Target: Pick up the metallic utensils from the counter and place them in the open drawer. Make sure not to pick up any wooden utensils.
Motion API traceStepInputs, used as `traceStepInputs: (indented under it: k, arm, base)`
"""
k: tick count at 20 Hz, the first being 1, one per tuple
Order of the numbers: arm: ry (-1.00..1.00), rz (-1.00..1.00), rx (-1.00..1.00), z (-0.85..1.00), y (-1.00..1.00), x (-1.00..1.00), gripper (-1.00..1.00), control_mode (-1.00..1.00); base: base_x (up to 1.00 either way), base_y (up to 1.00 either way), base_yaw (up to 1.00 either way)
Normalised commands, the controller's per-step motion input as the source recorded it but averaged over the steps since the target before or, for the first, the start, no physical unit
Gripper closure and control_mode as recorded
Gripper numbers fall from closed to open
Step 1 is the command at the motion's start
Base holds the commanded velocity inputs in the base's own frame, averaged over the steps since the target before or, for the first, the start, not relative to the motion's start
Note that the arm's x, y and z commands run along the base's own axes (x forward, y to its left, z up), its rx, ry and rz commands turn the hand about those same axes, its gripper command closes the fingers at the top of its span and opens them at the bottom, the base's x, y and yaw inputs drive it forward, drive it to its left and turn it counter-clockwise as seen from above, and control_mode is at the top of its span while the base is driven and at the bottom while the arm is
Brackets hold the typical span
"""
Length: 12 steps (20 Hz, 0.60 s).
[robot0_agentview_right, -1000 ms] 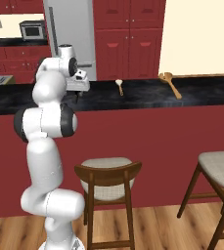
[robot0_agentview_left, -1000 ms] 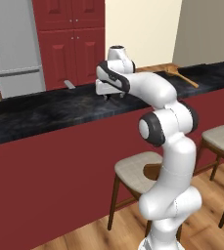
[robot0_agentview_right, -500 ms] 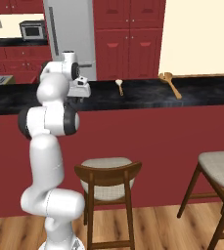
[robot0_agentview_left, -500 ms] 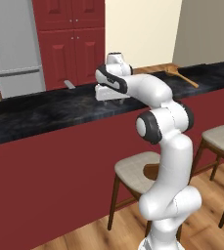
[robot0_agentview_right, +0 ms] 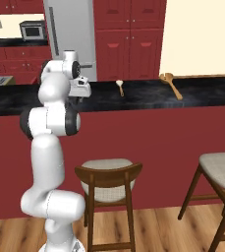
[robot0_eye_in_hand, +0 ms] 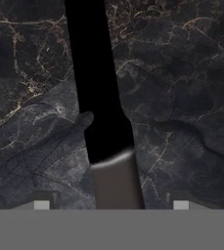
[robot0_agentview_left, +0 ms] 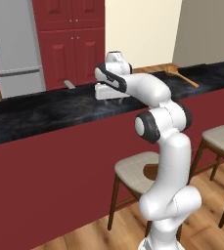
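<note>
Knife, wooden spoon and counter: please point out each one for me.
knife [robot0_eye_in_hand: 101,97]: hand view, on its black handle.
wooden spoon [robot0_agentview_right: 173,88]: right base view, on its handle.
counter [robot0_agentview_left: 45,114]: left base view, on bare black stone.

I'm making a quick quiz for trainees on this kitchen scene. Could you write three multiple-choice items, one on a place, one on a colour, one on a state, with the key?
1. Where does the knife lie?
A. On the black counter, under the end effector
B. On a stool seat
C. On the wooden floor

2. What colour is the knife's handle?
A. Yellow
B. Black
C. White

3. How do the end effector's fingers stand?
A. Shut on the wooden spoon
B. Shut with nothing between them
C. Apart, one on each side of the knife

Key:
1 A: the hand view looks straight down on the knife lying on the counter.
2 B: the handle is black, the blade grey.
3 C: the end effector has a fingertip at each side of the blade, with a gap to it on both sides.
</note>
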Motion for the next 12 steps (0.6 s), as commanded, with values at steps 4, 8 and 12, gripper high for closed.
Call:
traceStepInputs:
  k: [4,8,12]
  arm:
    - [0.00,0.00,0.00,0.00,0.00,0.00,1.00,-1.00]
    - [0.00,0.00,0.00,0.00,0.00,0.00,1.00,-1.00]
    - [0.00,-0.04,0.00,0.00,-0.11,-0.05,1.00,-1.00]
  base:
    - [0.00,0.00,0.00]
    - [0.00,0.00,0.00]
    - [0.00,0.00,0.00]
